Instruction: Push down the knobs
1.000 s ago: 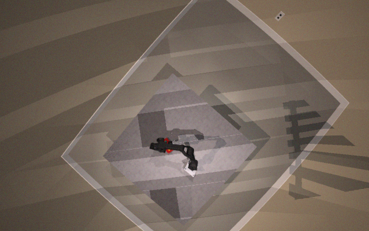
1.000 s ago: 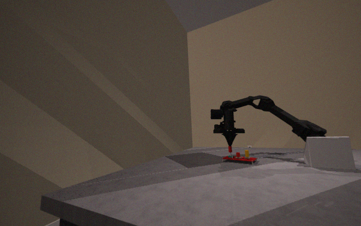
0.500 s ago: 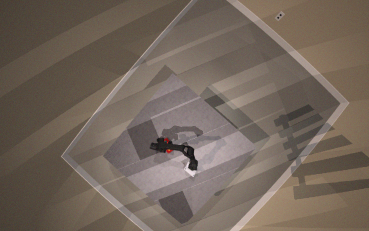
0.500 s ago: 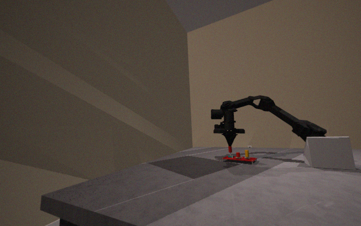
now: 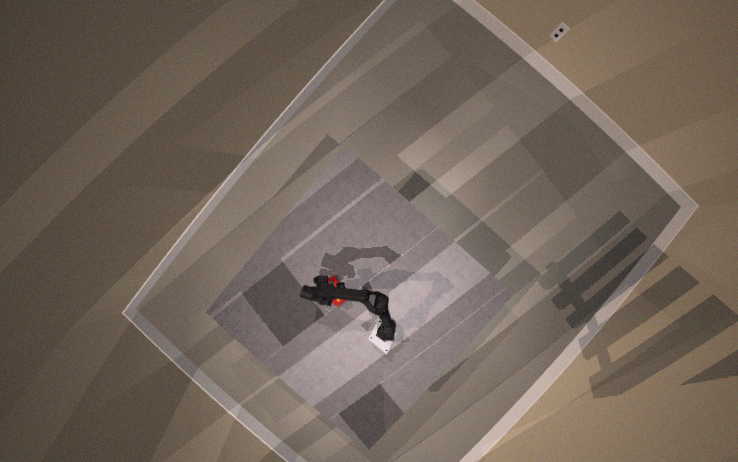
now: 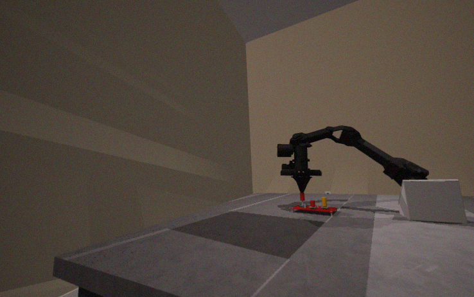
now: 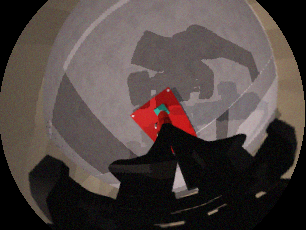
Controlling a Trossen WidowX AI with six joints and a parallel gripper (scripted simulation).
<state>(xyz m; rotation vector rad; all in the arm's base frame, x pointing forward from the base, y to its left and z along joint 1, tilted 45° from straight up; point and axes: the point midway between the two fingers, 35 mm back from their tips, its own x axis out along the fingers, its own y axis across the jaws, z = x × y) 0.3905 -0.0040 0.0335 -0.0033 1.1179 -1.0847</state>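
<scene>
The red circuit board stands on short legs; the arm partly covers it in the top view. A tall red knob stands high above the board at its left end in the exterior view, with pale shaft showing beneath it. A shorter red knob sits low in the middle. A yellow knob stands at the right, close to its base. My gripper is shut and points down, its tips at the top of the tall red knob, not around it. Exact contact is unclear.
A teal part lies on the board beside the tall knob. The white arm base block stands to the right in the exterior view. Shadows of the arm fall across the grey table.
</scene>
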